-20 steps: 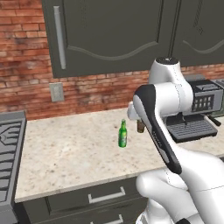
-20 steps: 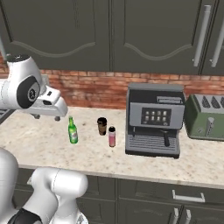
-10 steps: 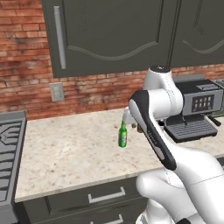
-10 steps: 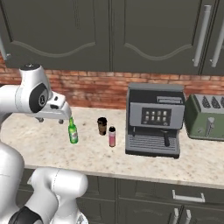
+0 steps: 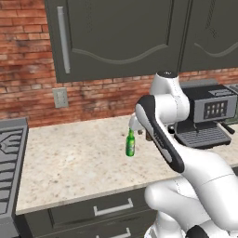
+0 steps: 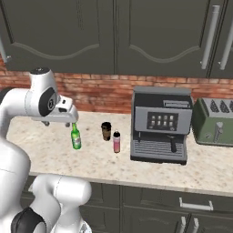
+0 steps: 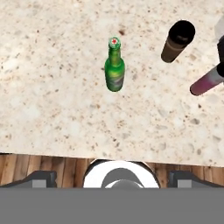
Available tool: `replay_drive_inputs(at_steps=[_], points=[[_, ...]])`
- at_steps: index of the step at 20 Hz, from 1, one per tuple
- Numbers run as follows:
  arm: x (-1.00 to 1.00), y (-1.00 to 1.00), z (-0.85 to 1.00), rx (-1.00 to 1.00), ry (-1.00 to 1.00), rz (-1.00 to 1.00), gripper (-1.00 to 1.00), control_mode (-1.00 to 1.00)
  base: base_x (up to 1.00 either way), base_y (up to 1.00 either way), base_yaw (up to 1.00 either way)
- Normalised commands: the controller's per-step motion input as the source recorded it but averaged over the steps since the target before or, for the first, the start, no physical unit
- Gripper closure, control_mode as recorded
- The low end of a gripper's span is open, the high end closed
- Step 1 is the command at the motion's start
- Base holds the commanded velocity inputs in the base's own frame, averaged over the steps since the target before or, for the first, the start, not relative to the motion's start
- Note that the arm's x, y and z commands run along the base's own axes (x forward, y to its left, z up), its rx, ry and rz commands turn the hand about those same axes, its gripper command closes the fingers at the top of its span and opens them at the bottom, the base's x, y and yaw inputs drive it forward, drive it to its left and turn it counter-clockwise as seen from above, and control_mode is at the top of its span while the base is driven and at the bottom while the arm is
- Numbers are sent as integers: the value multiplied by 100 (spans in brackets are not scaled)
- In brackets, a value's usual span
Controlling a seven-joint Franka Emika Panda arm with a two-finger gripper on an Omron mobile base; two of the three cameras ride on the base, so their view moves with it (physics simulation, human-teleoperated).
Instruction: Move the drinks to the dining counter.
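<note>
No words or numbers can be read. The green bottle [image 7: 114, 70] has a pale cap with a red mark — too small to read — and its label is blurred.

Glossy white rounded arm [image 5: 160, 135] links, dark grey joint bands, black strip along forearm

Pink bottle [image 7: 209, 81] cap cut by hand-view edge; toaster [image 6: 214, 122] cropped at frame edge

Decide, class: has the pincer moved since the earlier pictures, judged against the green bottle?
Yes. In the right base view the pincer has swung right to hang above the standing green bottle.
</note>
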Motion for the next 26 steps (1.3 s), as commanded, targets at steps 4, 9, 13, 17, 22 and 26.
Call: replay_drive_inputs(at_steps=[4,9,13,17,22,26], points=[[28,6,-24,0,0,0,-100,-100,0,0,0],[24,2,-22,0,0,0,-100,-100,0,0,0],[23,0,-14,0,2,0,-100,-100,0,0,0],[20,0,-23,0,0,0,-100,-100,0,0,0],[18,0,-20,0,0,0,-100,-100,0,0,0],[25,0,-14,0,0,0,-100,-100,0,0,0]])
